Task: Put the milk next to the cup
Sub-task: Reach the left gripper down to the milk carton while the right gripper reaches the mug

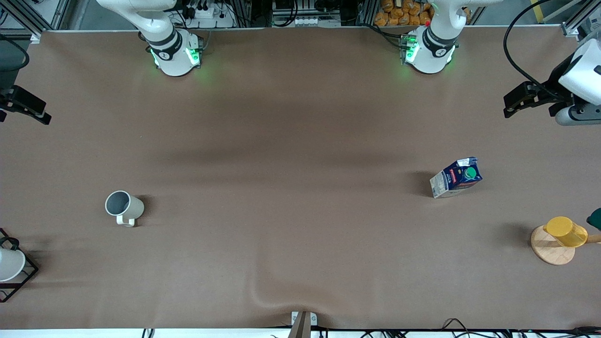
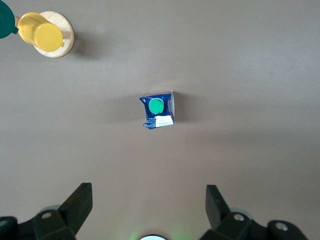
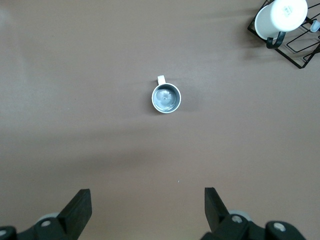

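- White cup (image 1: pixel 9 264) in black wire frame (image 1: pixel 21 281): nearest the front camera, at the right arm's end of the table, right at the table's edge.
- Yellow cup (image 1: pixel 566 231): hanging on a round-based wooden mug stand at the left arm's end, slightly farther from the front camera than the wire frame; dark green object (image 1: pixel 595 218) just beside it, cut off by the view's edge.
- Cup (image 1: pixel 123 207): cream-white mug, upright, grey interior showing, stubby handle turned toward the front camera; toward the right arm's end, farther from the camera than the wire frame. Seen directly from above in the right wrist view (image 3: pixel 166 98).
- Milk (image 1: pixel 456 177): dark-blue carton with green cap, standing on the table toward the left arm's end, farther from the front camera than the yellow cup. Well apart from the cup, with bare brown table (image 1: pixel 291 211) between them. Untouched by either gripper.
- Left gripper (image 2: pixel 149 202): raised high over the table, looking down on the milk; fingers (image 2: pixel 80 202) spread wide, nothing between them.
- Right gripper (image 3: pixel 148 202): raised high over the table, looking down on the cup; fingers (image 3: pixel 79 205) spread wide, nothing between them.
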Controlling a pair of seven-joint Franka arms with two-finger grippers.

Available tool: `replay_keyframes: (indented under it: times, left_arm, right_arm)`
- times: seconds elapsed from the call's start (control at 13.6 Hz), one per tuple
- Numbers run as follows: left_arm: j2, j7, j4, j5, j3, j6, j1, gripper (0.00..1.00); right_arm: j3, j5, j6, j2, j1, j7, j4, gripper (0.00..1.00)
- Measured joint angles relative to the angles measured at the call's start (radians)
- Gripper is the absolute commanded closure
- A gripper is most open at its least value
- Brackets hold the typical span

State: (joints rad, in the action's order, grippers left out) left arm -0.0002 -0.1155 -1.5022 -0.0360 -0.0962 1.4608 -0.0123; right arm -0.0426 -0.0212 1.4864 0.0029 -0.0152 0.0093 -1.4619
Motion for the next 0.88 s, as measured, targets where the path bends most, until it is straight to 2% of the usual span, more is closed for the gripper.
replay_keyframes:
  times: [0.51,0.88]
  left_arm:
    - [0.006,0.0,-0.002,0.0,0.005,-0.001,0.005,0.0]
    - [0.072,0.0,-0.012,0.0,0.003,0.037,0.005,0.0]
  right_arm:
    - [-0.001,0.0,0.0,0.0,0.0,0.0,0.0,0.0]
    - [-0.005,0.0,0.001,0.001,-0.001,0.0,0.0,0.0]
